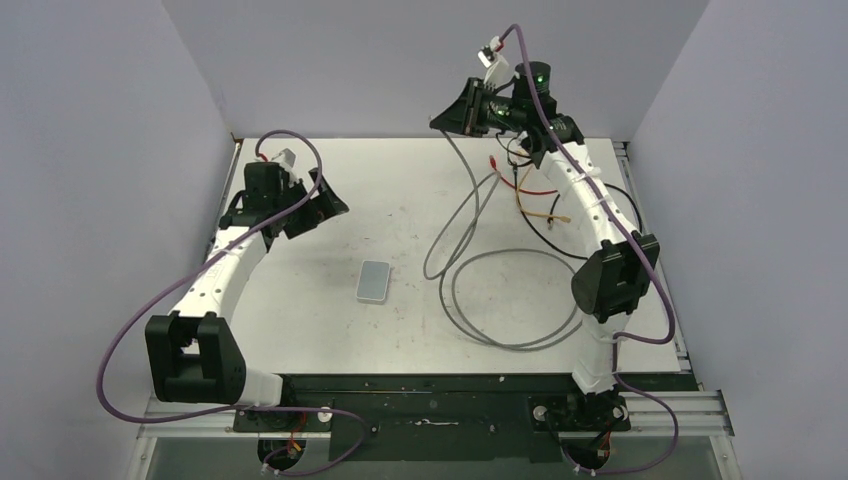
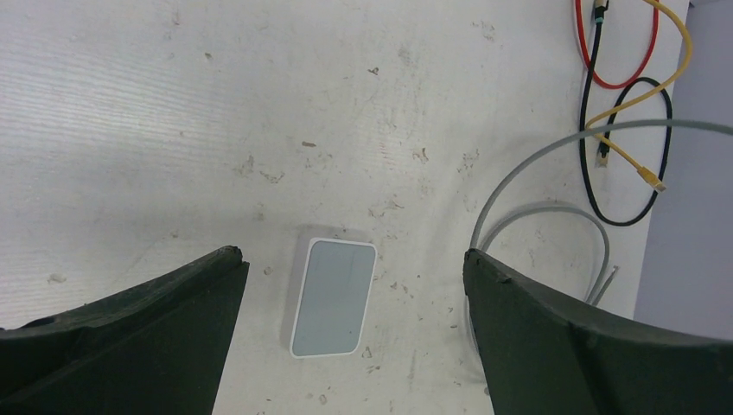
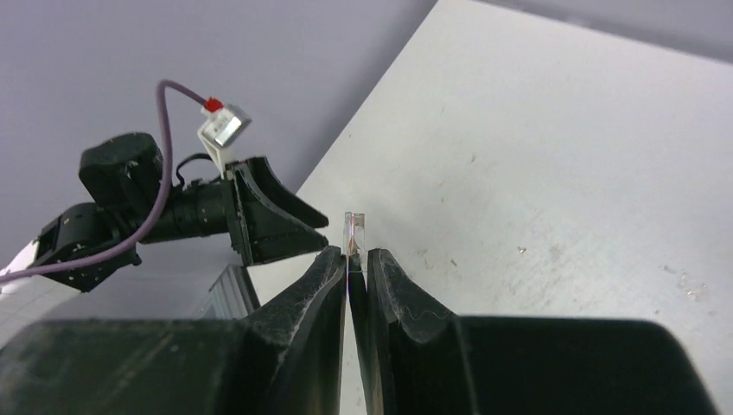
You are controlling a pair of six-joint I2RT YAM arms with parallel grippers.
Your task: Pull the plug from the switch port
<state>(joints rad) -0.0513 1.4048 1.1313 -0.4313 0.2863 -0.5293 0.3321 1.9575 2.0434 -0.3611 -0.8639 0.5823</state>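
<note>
The switch (image 1: 374,281), a small flat light-grey box, lies on the white table (image 1: 400,170) with no cable in it; the left wrist view shows the switch (image 2: 334,298) from above. My left gripper (image 1: 322,206) hovers up and left of it, jaws wide open and empty (image 2: 353,259). My right gripper (image 1: 447,114) is raised over the table's far edge. It is shut (image 3: 357,259) on a clear plug (image 3: 354,229) that sticks out past the fingertips. A grey cable (image 1: 468,200) hangs from that gripper down to loops on the table.
The grey cable's loops (image 1: 510,300) lie right of the switch. Red, yellow and black cables (image 1: 530,190) lie at the back right, also in the left wrist view (image 2: 622,130). Grey walls enclose the table on three sides. The left arm (image 3: 173,216) shows in the right wrist view.
</note>
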